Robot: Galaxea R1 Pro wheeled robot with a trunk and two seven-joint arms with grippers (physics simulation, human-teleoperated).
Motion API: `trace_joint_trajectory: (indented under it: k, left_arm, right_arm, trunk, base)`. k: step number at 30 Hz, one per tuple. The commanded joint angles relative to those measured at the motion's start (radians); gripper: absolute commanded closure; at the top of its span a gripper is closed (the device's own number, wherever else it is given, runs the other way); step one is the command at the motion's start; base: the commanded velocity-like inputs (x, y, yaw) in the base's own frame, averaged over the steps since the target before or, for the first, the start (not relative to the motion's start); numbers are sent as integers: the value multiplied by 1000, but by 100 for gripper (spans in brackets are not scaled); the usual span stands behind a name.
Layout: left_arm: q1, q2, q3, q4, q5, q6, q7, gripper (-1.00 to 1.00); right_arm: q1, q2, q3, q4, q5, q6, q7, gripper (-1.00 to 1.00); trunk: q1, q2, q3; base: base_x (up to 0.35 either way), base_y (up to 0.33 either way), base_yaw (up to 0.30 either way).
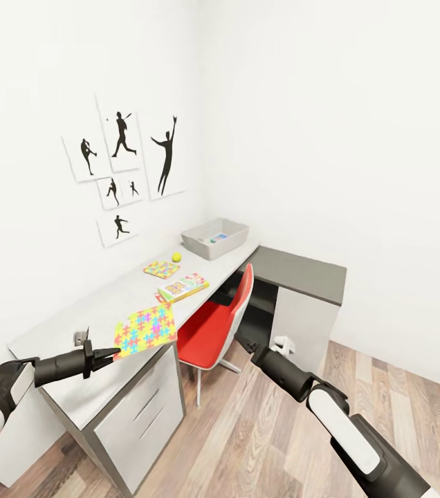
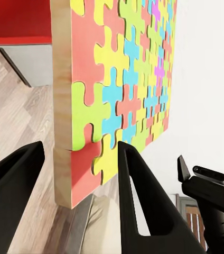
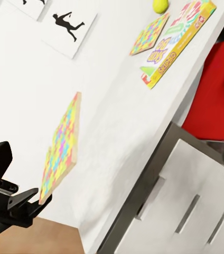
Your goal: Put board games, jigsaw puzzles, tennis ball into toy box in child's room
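A child's room with white walls (image 1: 331, 104) and a wood-plank floor (image 1: 268, 443) surrounds me. Black sports-silhouette pictures (image 1: 123, 166) hang on the wall above a long light grey desk (image 1: 75, 332), whose white drawer unit (image 1: 144, 415) sits under its near end. A lower dark grey cabinet top (image 1: 303, 273) meets the desk at the far corner, and a red chair (image 1: 216, 328) is tucked in at the desk's edge.

At the far end of the desk stands the light grey toy box (image 1: 214, 238); something small and blue lies inside it, too small for me to identify.

My left tool (image 1: 113, 353) grips the larger jigsaw puzzle (image 1: 145, 330) by its near edge, one finger (image 2: 143, 206) on either face, holding the mat tilted up off the desk over the front corner. In the left wrist view its wooden edge and interlocking yellow, red, blue and green pieces run away from the fingers.

Farther along the desk lies a board game (image 1: 184, 286) with yellow edges, flat near the front edge, apparently on top of another flat item. Just beyond it lies the smaller jigsaw puzzle (image 1: 161, 268), and near that, towards the toy box, rests the tennis ball (image 1: 176, 256).

My right arm (image 1: 331, 415) reaches out over the floor below the chair; I cannot tell how its tool stands.
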Motion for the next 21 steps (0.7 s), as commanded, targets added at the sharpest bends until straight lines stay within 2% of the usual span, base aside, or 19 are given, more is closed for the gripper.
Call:
trace_joint_trajectory:
  k: [1, 12, 17, 20, 21]
  left_arm:
    - [-1, 0, 2, 0, 0, 5, -1, 100]
    - [-1, 0, 2, 0, 1, 5, -2, 100]
    - [-1, 9, 4, 0, 3, 5, -5, 100]
    - [-1, 15, 5, -10, 3, 8, -16, 100]
    - [-2, 17, 6, -16, 4, 14, -19, 100]
  right_arm:
    - [-1, -1, 1, 0, -3, 2, 1, -100]
    - [-1, 0, 0, 0, 7, 2, 0, -100]
    - [-2, -2, -1, -42, 7, 11, -13, -100]
    - [-1, -2, -5, -76, 7, 23, -98, -100]
    - [-5, -6, -7, -83, 6, 40, -167, -100]
  trunk:
    - [1, -2, -2]
    - [1, -2, -2]
    - [1, -2, -2]
    - [1, -2, -2]
    - [1, -2, -2]
  base:
    - [0, 0, -5]
    - [0, 0, -1]
    - [0, 0, 0]
    - [0, 0, 0]
    - [0, 0, 0]
